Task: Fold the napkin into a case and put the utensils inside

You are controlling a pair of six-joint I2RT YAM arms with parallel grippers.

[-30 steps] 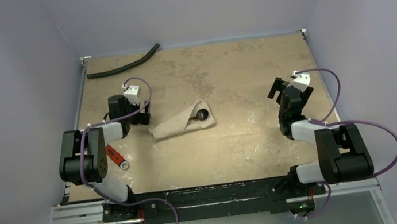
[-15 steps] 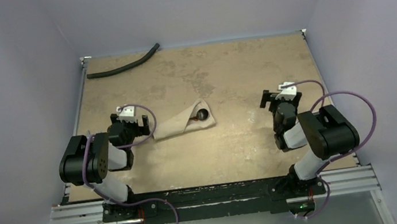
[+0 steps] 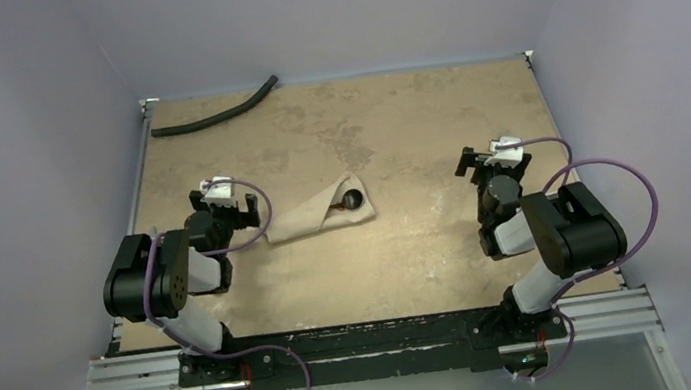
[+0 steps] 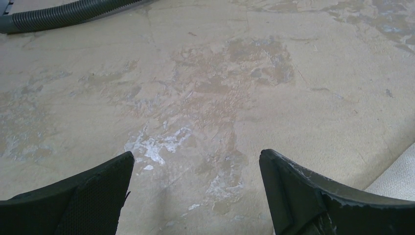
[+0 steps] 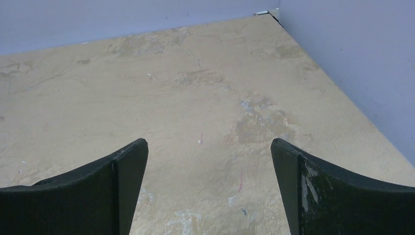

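Since half a second ago your left gripper point(image 3: 221, 199) has edged a little farther from the near edge, and your right gripper point(image 3: 494, 157) has drifted slightly right and far. The case point(image 3: 309, 218) has not moved. It lies on the tabletop point(image 3: 412, 116) between the two arms, closer to the left one, with its narrow end pointing left and the spoon point(image 3: 353, 199) showing its dark bowl at the wide right end. The left fingers point(image 4: 98, 196) are spread with only bare tabletop between them, and the cloth's edge point(image 4: 396, 176) is just beside the right finger, apart from it. The right fingers point(image 5: 107, 191) are likewise spread over bare tabletop, well apart from the case, with the wall point(image 5: 342, 58) close on their right. The black hose point(image 3: 215, 116) lies along the far left edge, well away.
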